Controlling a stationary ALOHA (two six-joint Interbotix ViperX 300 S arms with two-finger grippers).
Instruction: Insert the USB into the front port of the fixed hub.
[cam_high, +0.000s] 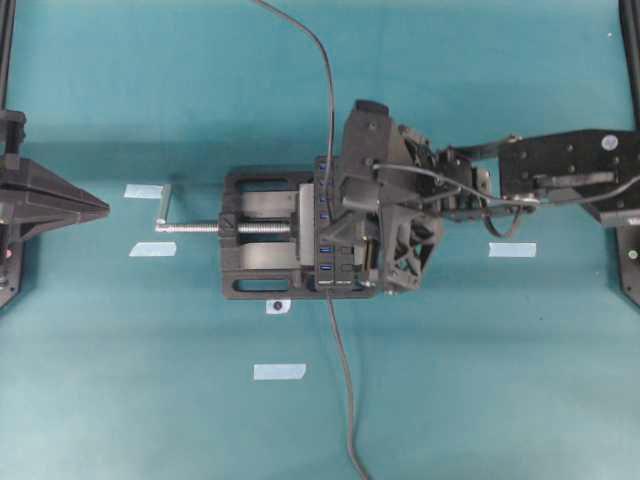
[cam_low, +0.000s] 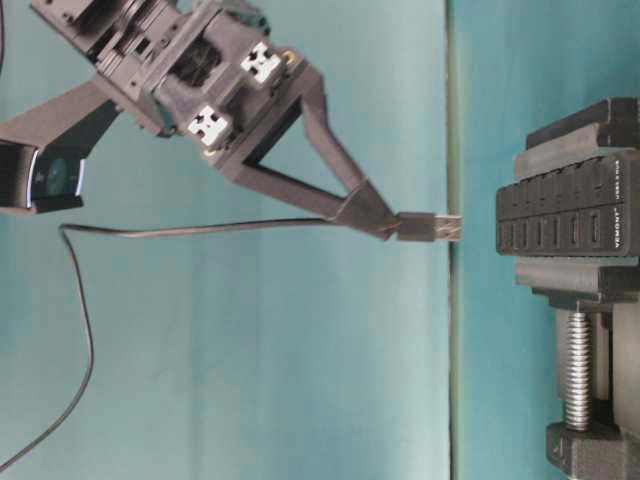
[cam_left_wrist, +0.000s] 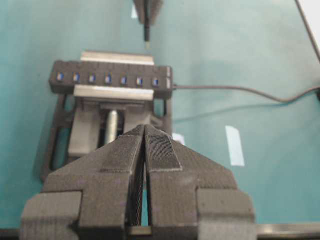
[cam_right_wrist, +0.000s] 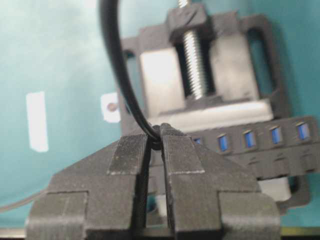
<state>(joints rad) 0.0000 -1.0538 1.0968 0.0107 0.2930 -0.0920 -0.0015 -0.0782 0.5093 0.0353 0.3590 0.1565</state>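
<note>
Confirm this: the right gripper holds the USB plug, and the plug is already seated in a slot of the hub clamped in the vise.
Not seated. The table-level view shows the USB plug, pinched in the right gripper, still short of the hub, with open background between them. The hub is indeed clamped in the vise.

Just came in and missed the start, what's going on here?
The right gripper is pinched shut on the USB and holds it in the air, its metal tip aimed at the fixed hub but not yet in a slot. The hub sits clamped in a black vise. The left gripper is shut and empty, off to the side.
</note>
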